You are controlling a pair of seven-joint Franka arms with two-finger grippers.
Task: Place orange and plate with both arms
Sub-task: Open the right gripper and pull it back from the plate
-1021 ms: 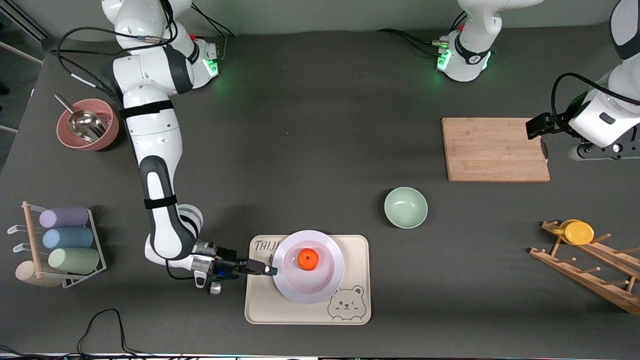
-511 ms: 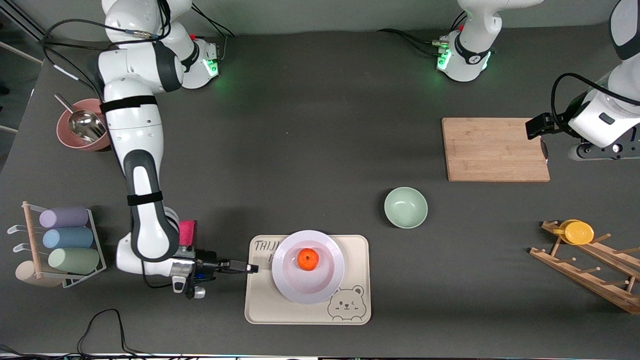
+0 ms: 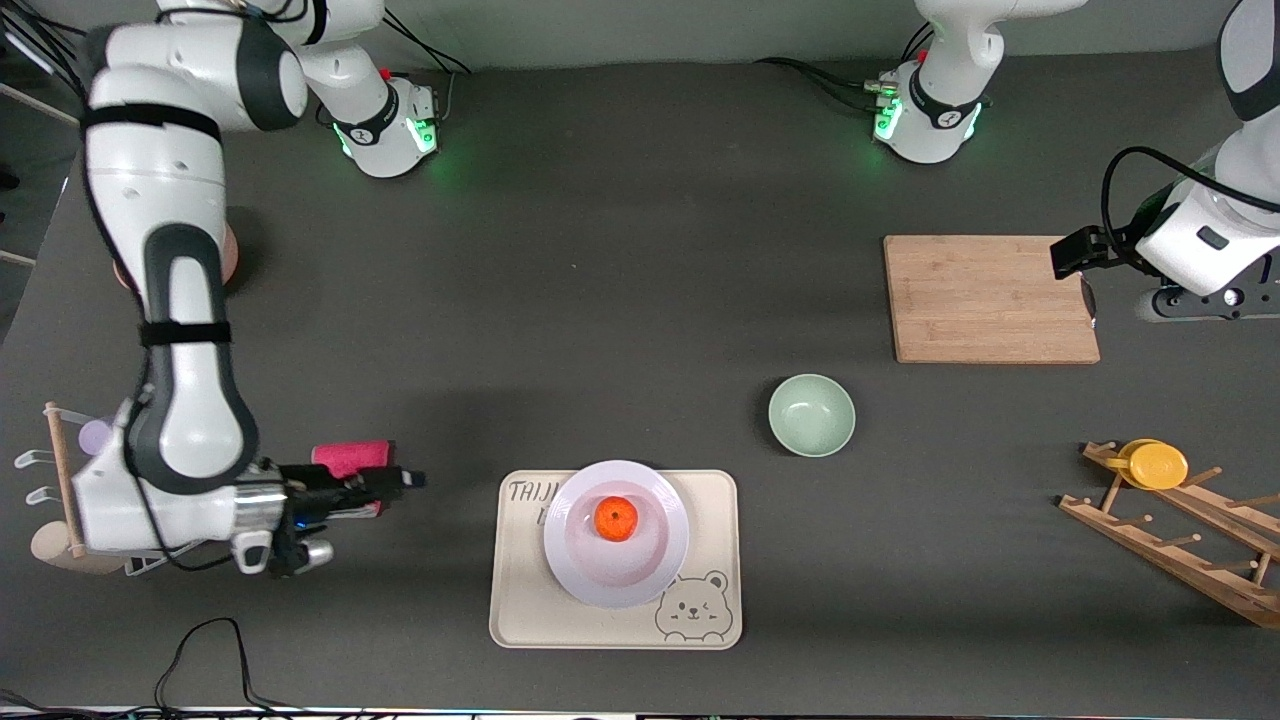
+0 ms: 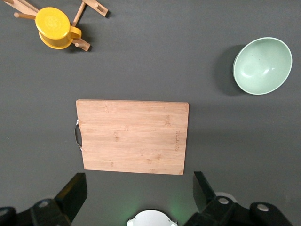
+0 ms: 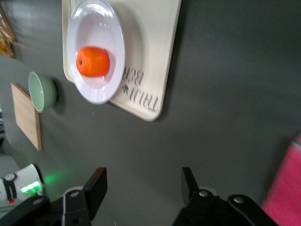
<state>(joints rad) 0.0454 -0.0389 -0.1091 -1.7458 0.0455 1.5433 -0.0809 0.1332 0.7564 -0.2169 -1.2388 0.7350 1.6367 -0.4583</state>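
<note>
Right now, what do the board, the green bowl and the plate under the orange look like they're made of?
The board looks like bamboo or wood: pale brown strips, matte, with a small metal handle. The green bowl looks like smooth plastic or ceramic, with a soft shine inside; I can't tell which. The plate looks glossy, maybe ceramic or melamine, with light glinting on its rim. The orange is dimpled fruit peel.

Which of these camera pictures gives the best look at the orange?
The right wrist view: there the orange looks biggest, lying on the plate, its dimple visible. The front view shows the orange smaller, mid-plate. The left wrist view misses it entirely.
</note>
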